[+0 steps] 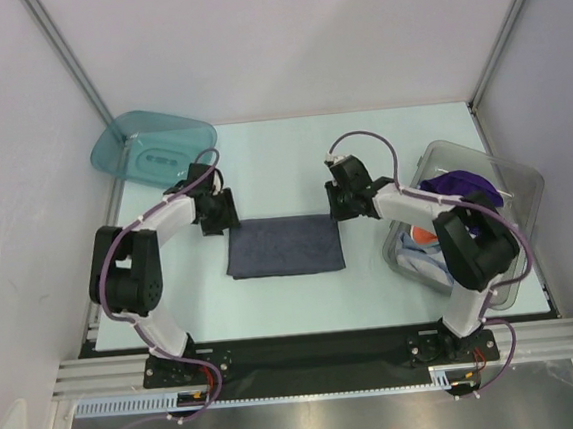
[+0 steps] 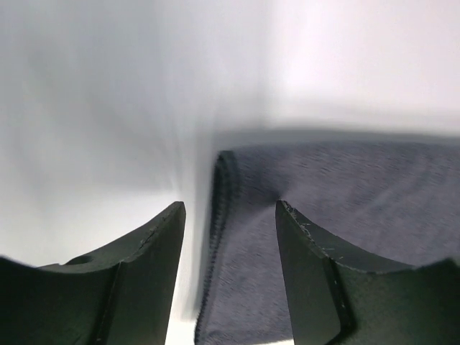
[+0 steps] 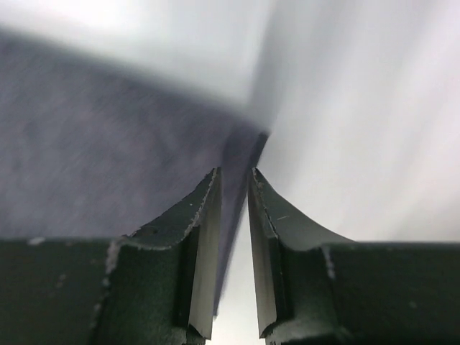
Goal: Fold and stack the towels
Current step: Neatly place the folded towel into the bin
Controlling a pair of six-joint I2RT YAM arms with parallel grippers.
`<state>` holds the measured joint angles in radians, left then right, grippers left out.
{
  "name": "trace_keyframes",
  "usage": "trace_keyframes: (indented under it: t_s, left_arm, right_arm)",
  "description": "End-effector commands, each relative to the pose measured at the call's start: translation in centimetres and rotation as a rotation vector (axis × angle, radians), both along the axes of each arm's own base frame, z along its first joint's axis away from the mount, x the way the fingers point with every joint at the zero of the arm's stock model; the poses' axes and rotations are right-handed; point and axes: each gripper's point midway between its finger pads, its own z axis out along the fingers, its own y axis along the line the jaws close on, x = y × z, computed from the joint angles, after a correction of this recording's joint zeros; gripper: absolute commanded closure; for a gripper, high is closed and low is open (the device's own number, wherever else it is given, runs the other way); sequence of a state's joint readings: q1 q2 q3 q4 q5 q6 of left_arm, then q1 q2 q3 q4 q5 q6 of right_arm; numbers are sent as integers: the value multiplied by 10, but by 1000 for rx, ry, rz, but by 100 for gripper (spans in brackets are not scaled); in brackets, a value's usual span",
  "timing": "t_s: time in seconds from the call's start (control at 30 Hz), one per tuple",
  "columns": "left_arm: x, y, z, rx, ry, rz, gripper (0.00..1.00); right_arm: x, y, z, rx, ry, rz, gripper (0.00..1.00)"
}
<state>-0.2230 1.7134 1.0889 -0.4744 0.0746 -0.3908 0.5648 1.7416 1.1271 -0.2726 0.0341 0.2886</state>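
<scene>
One dark grey-blue cloth towel [image 1: 284, 246] looks half-folded, left hand [image 1: 217, 219] spread, right hand [image 1: 344, 207] over its corner, other towels [image 1: 454, 182] still in the clear plastic bin [image 1: 524, 179].

View from above the workcell. A pale mint-green table [image 1: 294, 304] fills the middle of an enclosure formed by three plain white panels: the back wall [image 1: 282, 44], left wall [image 1: 14, 198] and right wall [image 1: 562, 150]. Aluminium posts [image 1: 67, 58] rise at the two rear corners. An aluminium rail [image 1: 320, 362] runs along the near edge, behind a brushed metal sheet [image 1: 325, 427]. Lighting is even and diffuse, and shadows are soft.
</scene>
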Motion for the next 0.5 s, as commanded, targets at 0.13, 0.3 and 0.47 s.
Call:
trace_keyframes:
  t_s: [0.13, 0.3, 0.47]
  left_arm:
    - [26, 0, 2, -21, -22, 0, 41]
    - [27, 14, -14, 56, 43, 42, 42]
    - [32, 32, -1, 160, 50, 79, 41]
  right_arm:
    - [35, -3, -27, -48, -13, 3, 75]
    - [40, -8, -27, -61, -28, 2, 75]
    - [43, -8, -4, -67, -62, 23, 73]
